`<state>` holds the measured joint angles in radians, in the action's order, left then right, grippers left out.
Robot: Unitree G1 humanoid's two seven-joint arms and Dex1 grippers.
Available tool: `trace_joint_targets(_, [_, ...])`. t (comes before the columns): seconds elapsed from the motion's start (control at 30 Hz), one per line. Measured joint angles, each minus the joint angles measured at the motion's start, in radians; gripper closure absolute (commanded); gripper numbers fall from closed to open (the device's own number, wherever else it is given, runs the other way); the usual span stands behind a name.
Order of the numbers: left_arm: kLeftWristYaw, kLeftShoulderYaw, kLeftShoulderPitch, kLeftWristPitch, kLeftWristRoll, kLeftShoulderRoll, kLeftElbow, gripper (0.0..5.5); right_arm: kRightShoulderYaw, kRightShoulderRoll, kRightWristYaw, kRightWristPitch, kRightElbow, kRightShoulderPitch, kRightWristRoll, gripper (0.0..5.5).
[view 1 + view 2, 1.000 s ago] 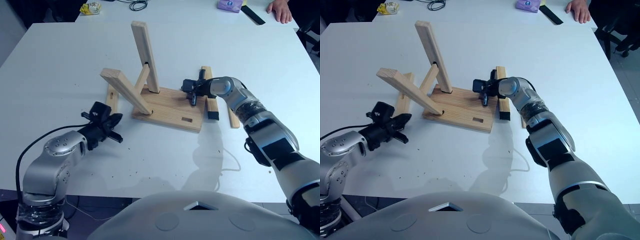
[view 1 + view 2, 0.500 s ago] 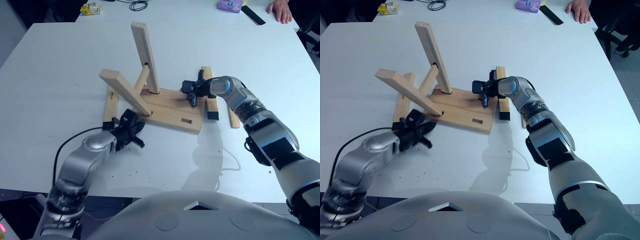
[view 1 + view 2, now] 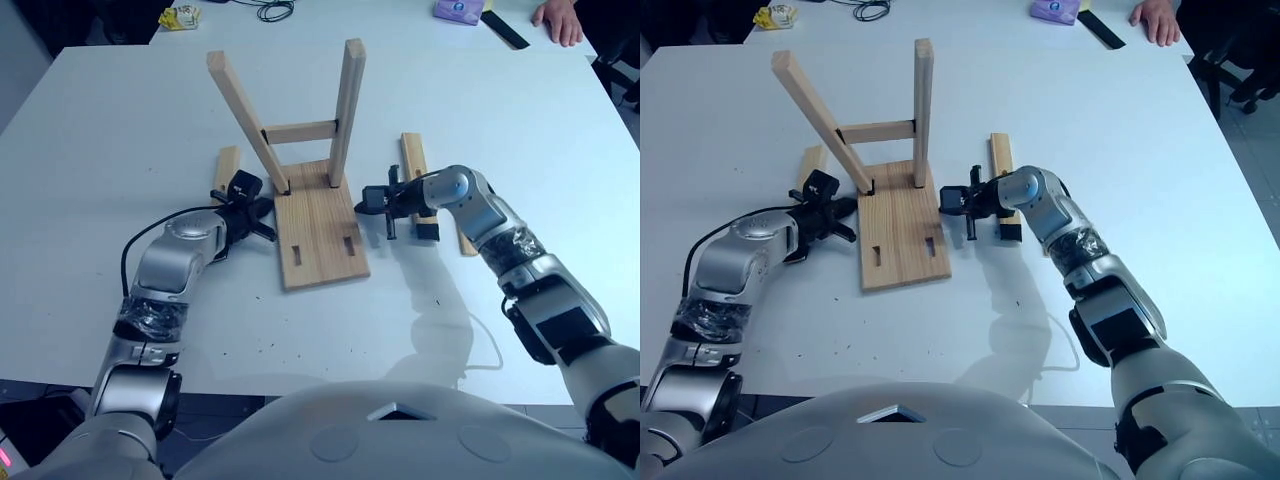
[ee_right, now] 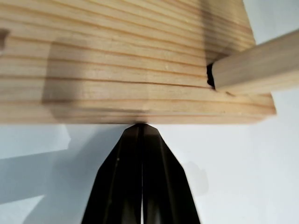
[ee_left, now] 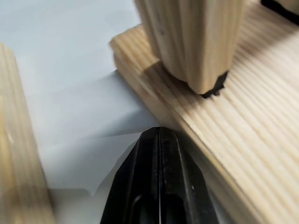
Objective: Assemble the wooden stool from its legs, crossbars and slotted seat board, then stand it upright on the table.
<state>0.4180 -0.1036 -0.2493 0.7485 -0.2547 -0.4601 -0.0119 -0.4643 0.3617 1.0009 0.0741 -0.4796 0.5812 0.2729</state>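
Wooden seat board [image 3: 320, 235] lies flat mid-tabletop [image 3: 110, 120], two legs [image 3: 345, 105] standing in its far slots, crossbar [image 3: 300, 131] between them. Left gripper [image 3: 266, 217] closed, empty, tip at board's left edge. Right gripper [image 3: 365, 198] closed, empty, at right edge. Loose leg [image 3: 413, 170] and thin stick [image 3: 465, 240] lie beside right arm, spare leg [image 3: 226, 163] behind left gripper.
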Motion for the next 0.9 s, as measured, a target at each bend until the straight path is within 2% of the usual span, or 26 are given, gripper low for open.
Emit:
trace_joint_targets(0.37, [-0.019,0.038,0.062,0.039,-0.022,0.104,0.090,5.50,0.108,0.033,-0.102,-0.230,0.229,-0.171,-0.035,5.48])
trace_joint_targets(0.73, [-0.029,0.081,0.083,0.051,-0.028,0.116,0.147,5.50,0.096,0.036,-0.119,-0.289,0.357,-0.244,-0.042,5.48])
trace_joint_targets(0.9, [-0.078,0.189,0.125,0.098,-0.081,0.132,0.337,5.50,0.238,0.040,-0.227,-0.336,0.447,-0.227,-0.088,5.48])
